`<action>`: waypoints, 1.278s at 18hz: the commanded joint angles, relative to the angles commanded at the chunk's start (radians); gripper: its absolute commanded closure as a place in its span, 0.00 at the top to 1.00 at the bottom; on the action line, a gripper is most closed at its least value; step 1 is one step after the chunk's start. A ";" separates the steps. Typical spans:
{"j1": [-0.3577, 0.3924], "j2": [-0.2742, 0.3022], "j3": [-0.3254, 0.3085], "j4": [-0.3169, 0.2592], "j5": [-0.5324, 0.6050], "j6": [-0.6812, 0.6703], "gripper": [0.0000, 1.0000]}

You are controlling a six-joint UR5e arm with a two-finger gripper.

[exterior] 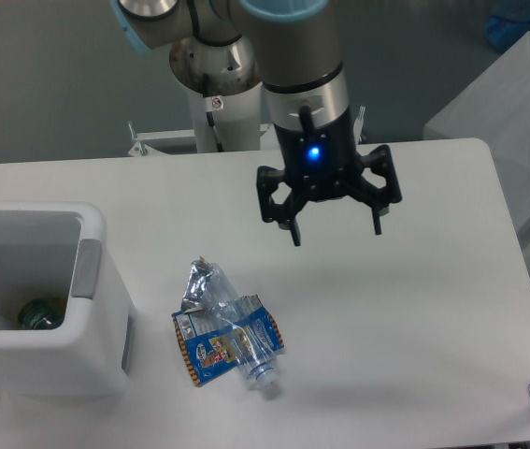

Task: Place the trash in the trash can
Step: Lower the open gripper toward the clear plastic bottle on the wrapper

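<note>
Crushed bottle [236, 332] and wrapper [210, 348] lie below-left of spread, empty fingers [336, 229].

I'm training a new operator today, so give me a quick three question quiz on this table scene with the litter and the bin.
1. True or false: the tool is shut on the bottle.
2. Where does the trash can stand? A) left edge of the view B) right edge C) behind the arm
3. Fill in: the bottle lies across the blue ____.

Key:
1. False; the tool hangs open above the table, holding nothing.
2. A.
3. wrapper. A greenish object already sits in the can.
</note>
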 joint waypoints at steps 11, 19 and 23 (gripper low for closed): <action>-0.012 -0.040 -0.126 0.072 -0.107 -0.063 1.00; -0.015 -0.161 -0.213 0.227 -0.161 -0.360 1.00; -0.020 -0.261 -0.163 0.232 -0.163 -0.455 1.00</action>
